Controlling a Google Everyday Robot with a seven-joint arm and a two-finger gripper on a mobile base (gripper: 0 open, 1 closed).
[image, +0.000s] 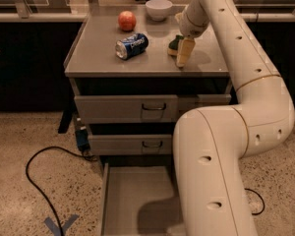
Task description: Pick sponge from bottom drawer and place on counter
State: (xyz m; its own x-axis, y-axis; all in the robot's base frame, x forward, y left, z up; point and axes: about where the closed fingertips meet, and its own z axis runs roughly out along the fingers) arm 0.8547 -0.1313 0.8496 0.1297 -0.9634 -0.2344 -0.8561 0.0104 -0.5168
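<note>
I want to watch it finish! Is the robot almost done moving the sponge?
Nearly. The bottom drawer is open and its visible floor shows no sponge. The sponge looks to be on the counter, right against the gripper. Left: back away.
</note>
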